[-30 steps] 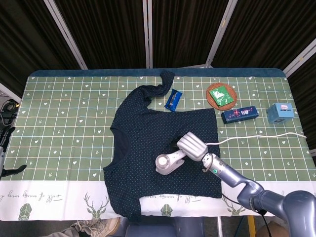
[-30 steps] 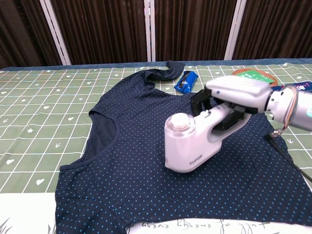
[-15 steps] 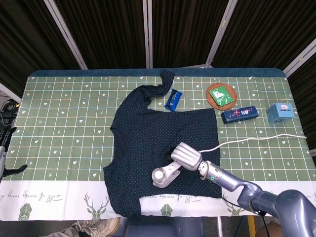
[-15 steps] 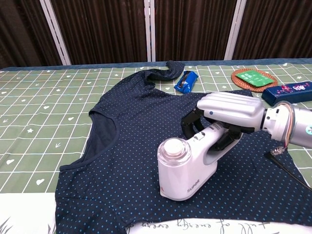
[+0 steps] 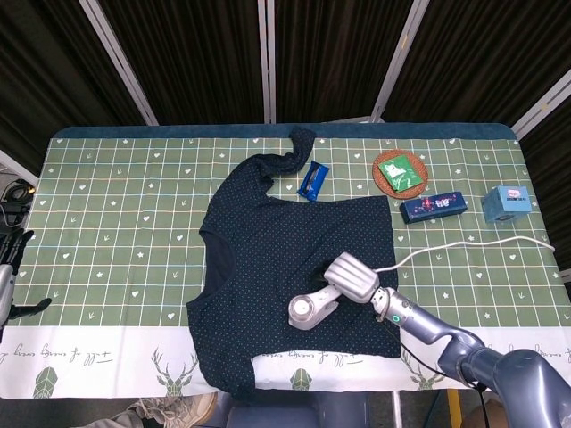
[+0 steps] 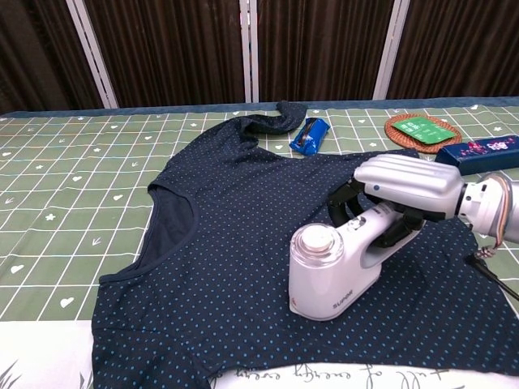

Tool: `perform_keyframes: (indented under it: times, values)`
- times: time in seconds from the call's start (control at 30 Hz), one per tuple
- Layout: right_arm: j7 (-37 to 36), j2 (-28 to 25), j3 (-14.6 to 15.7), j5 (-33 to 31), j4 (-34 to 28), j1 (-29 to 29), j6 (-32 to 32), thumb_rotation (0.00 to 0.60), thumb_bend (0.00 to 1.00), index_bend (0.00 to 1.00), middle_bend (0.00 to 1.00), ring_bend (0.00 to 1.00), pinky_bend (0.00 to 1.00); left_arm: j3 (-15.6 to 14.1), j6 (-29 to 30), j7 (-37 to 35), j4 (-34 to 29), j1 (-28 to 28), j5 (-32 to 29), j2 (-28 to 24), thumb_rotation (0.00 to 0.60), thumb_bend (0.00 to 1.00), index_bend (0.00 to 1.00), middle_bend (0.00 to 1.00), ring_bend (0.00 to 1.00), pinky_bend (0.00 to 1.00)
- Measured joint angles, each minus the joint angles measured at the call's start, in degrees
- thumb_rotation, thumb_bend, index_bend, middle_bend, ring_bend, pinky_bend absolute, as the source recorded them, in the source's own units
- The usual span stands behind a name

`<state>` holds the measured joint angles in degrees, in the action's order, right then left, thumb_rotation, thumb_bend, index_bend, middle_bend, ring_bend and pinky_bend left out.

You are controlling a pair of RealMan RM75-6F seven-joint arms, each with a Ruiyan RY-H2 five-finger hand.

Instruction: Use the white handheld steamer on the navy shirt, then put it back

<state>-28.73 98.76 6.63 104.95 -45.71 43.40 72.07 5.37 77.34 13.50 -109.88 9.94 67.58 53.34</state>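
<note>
The navy dotted shirt [image 5: 268, 241] [image 6: 219, 235] lies spread flat on the green tablecloth. The white handheld steamer [image 5: 310, 308] [image 6: 332, 269] stands on the shirt's lower right part, its head pressed to the cloth. My right hand [image 5: 354, 277] [image 6: 404, 185] grips the steamer's handle from above. A white cord [image 5: 464, 245] runs from the steamer off to the right edge. My left hand [image 5: 7, 281] shows only partly at the left edge of the head view, away from the shirt, and its fingers are hard to make out.
A blue packet [image 5: 312, 179] [image 6: 309, 134] lies by the shirt's far sleeve. A round woven coaster with a green card [image 5: 400, 172] [image 6: 422, 130], a dark blue box [image 5: 433, 206] [image 6: 480, 151] and a light blue box [image 5: 507, 203] sit at the back right.
My right hand slid the steamer down-left over the shirt toward its near side edge, then back a little to the right, where it stands now.
</note>
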Motion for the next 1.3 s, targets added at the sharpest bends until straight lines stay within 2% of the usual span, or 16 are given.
perform_keyframes:
  times: [0.1,0.4,0.87,0.93,1.0,1.07,1.13,1.3]
  values:
    - [0.66,0.83,0.29,0.08,2.46,-0.62,0.87,0.600,0.66,0.70,0.63,0.60,0.86,-0.11,0.09,0.26,-0.05,-0.01,0.09,0.13,0.600,0.00,0.00,0.00,0.00,0.00]
    - [2.36,2.15,1.78,1.05,10.54,-2.29,3.78,0.600,0.64,0.70,0.63,0.60,0.86,-0.26,0.03,0.96,-0.10,0.18,0.04,0.54,0.600,0.00,0.00,0.00,0.00,0.00]
    - [-1.94,2.38,2.33,-1.41,19.32,-4.49,2.23,0.600,0.61,0.68,0.63,0.60,0.85,-0.55,0.11,1.31,-0.42,0.23,0.45,0.65,0.600,0.00,0.00,0.00,0.00,0.00]
    - [-2.85,2.32,2.42,-1.66,20.18,-4.64,1.82,0.600,0.54,0.68,0.63,0.60,0.85,-0.58,0.10,1.40,-0.48,0.26,0.48,0.70,0.600,0.00,0.00,0.00,0.00,0.00]
    - [-3.33,2.28,2.68,-1.70,20.74,-4.71,1.49,0.600,0.42,0.67,0.63,0.60,0.85,-0.62,0.12,1.49,-0.50,0.27,0.53,0.73,0.600,0.00,0.00,0.00,0.00,0.00]
    - [-3.50,2.31,2.99,-1.55,21.01,-4.69,1.32,0.600,0.35,0.67,0.63,0.60,0.85,-0.64,0.10,1.57,-0.55,0.30,0.54,0.79,0.600,0.00,0.00,0.00,0.00,0.00]
    - [-3.70,2.51,3.31,-1.34,21.17,-4.65,1.35,0.600,0.32,0.67,0.63,0.60,0.85,-0.65,0.05,1.61,-0.56,0.33,0.49,0.82,0.600,0.00,0.00,0.00,0.00,0.00]
    - [-3.40,3.10,3.54,-0.98,20.73,-4.39,2.28,0.600,0.30,0.67,0.63,0.60,0.85,-0.66,0.01,1.62,-0.53,0.39,0.42,0.86,0.600,0.00,0.00,0.00,0.00,0.00]
